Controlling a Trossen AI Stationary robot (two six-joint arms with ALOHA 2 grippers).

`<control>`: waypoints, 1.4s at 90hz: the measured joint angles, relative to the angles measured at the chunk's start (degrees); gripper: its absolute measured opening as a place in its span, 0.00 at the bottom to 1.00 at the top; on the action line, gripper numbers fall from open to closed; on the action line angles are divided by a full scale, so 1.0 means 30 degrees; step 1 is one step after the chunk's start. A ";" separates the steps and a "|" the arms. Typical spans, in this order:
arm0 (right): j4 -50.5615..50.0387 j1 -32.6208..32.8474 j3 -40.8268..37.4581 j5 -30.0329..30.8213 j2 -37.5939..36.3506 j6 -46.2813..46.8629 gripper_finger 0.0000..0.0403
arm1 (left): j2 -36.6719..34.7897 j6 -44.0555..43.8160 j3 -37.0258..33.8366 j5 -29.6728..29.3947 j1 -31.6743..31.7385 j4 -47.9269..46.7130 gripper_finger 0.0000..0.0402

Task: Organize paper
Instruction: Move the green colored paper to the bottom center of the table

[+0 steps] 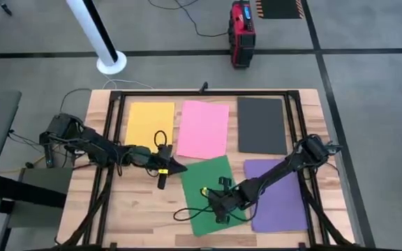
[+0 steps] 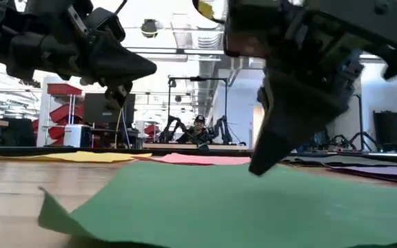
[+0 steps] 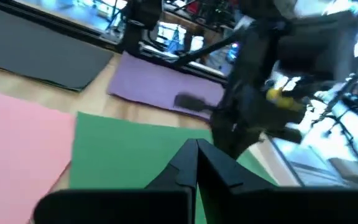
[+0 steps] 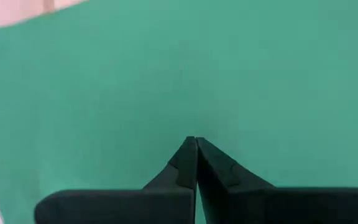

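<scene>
With its two dark fingers pressed together and holding nothing, the right gripper point(image 1: 217, 207) bears down on the green rectangular sheet of paper point(image 1: 211, 195), tip low on or just above that sheet's surface; in the right wrist view the closed fingertips point(image 4: 196, 149) point into an unbroken field of green paper point(image 4: 229, 74). From table height the right gripper point(image 2: 264, 162) meets the green sheet point(image 2: 253, 207), whose near corner curls slightly off the wooden table point(image 1: 142, 209). Just beside it, at the green sheet's far edge, the left gripper point(image 1: 176, 167) hangs above the wood with its fingers likewise clenched and empty, as its own wrist view shows point(image 3: 196, 155). Outward from the right gripper, the purple rectangular sheet point(image 1: 274, 195) lies close on its outer side, partly under the right arm; beyond both grippers, along the table's far side, lie the pink sheet point(image 1: 203, 129), touching the green sheet's corner, the yellow sheet point(image 1: 149, 125) and the dark grey sheet point(image 1: 262, 124), all flat and apart. The step in hand appears to be sliding or straightening the skewed green sheet with a pressing fingertip. The next move likely calls for steady downward contact while dragging the sheet square into line beside the purple one, without buckling it or riding over the pink sheet.
</scene>
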 joint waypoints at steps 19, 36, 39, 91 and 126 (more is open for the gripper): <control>0.3335 -0.1111 -0.1134 -0.1519 -0.0039 -0.1407 0.00 | 0.0000 -0.0538 -0.0007 0.0391 -0.0380 0.0803 0.00; 0.1356 -0.1609 -0.0707 -0.1408 -0.1091 -0.1924 0.00 | 0.0000 -0.0521 -0.0007 0.0308 -0.0678 0.0467 0.00; 0.0750 -0.1548 -0.0696 -0.1250 -0.1508 -0.1917 0.00 | 0.0007 -0.0521 -0.0007 0.0253 -0.0668 0.0424 0.00; 0.4043 -0.2438 -0.5557 0.1182 -0.2684 0.1302 0.00 | 0.0007 -0.0932 -0.0007 -0.1851 -0.0313 -0.1751 0.00; 0.3784 -0.0761 -0.5570 0.0500 -0.2682 0.5543 0.00 | 0.0007 -0.1745 -0.0007 -0.2543 -0.0321 -0.1562 0.00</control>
